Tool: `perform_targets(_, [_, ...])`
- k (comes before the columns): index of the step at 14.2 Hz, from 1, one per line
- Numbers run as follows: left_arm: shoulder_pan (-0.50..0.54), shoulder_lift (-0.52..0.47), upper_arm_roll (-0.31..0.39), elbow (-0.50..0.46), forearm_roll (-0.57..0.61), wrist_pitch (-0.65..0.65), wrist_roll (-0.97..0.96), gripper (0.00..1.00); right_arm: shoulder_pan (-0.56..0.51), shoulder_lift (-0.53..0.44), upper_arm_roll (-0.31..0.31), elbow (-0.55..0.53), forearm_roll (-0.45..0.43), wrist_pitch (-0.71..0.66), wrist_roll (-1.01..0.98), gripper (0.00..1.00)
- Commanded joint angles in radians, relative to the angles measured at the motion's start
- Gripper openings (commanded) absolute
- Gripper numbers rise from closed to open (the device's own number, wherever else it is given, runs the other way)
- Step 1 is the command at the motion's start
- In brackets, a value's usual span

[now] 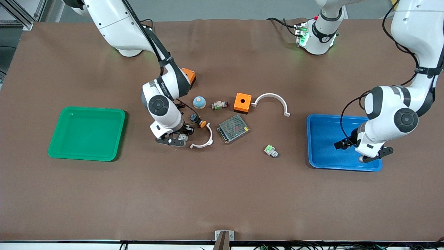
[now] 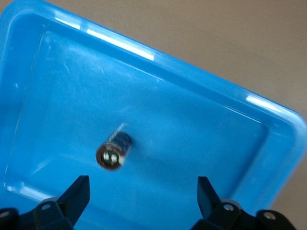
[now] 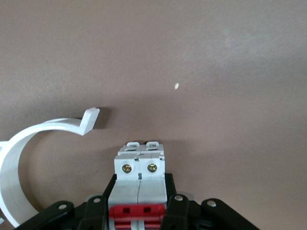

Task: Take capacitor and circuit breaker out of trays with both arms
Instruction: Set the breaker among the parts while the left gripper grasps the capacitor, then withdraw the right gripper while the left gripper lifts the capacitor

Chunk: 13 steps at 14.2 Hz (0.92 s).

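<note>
The capacitor [image 2: 114, 151], a tiny dark cylinder with a lighter round end, lies loose on the floor of the blue tray [image 2: 201, 120]. My left gripper [image 2: 142, 196] is open and empty just above it, over the blue tray [image 1: 326, 139]; in the front view that gripper [image 1: 344, 143] hides the capacitor. The breaker [image 3: 139, 175], a white-grey block with red levers, sits between the fingers of my right gripper [image 3: 139, 211], which is shut on it. In the front view the right gripper [image 1: 179, 136] is low at the table, beside a white curved clip [image 1: 205, 140].
A green tray [image 1: 55, 146] stands toward the right arm's end. Mid-table lie a black push-button with orange cap [image 1: 200, 122], a mesh power supply [image 1: 233, 128], an orange box [image 1: 242, 102], a white arch [image 1: 272, 100], a blue-domed button [image 1: 199, 102] and two green-white connectors [image 1: 271, 151], [image 1: 219, 105].
</note>
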Motion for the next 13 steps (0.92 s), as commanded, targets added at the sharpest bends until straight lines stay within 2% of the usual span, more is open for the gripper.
perform_targets(1, [0.028,0.046,-0.004,0.006,0.036,0.070,0.001,0.96,0.026,0.007,-0.013,0.009,-0.005,0.002,0.015,0.00])
perform_targets(2, [0.026,0.051,-0.003,0.006,0.036,0.072,0.001,0.95,0.026,0.007,-0.013,0.012,-0.008,-0.004,0.011,0.17])
perform_targets(3, [0.029,0.051,0.000,0.005,0.038,0.072,0.003,0.95,0.019,0.007,-0.014,0.026,-0.010,-0.013,0.011,0.62])
perform_targets(4, [0.038,0.051,0.000,0.003,0.038,0.072,0.003,0.95,0.017,0.007,-0.014,0.029,-0.010,-0.013,0.009,0.99])
perform_targets(6, [0.044,0.057,0.000,0.001,0.049,0.072,0.003,0.94,-0.007,-0.001,-0.017,0.076,-0.008,-0.053,0.006,1.00])
perform_targets(9, [0.047,0.077,0.000,0.003,0.056,0.078,0.001,0.88,-0.081,-0.020,-0.019,0.208,-0.010,-0.261,-0.064,1.00])
perform_targets(11, [0.047,0.087,0.000,0.003,0.056,0.079,0.001,0.81,-0.159,-0.069,-0.022,0.254,-0.010,-0.390,-0.179,1.00])
perform_targets(13, [0.063,0.088,-0.001,0.003,0.058,0.079,0.000,0.66,-0.242,-0.120,-0.023,0.274,-0.010,-0.490,-0.306,1.00])
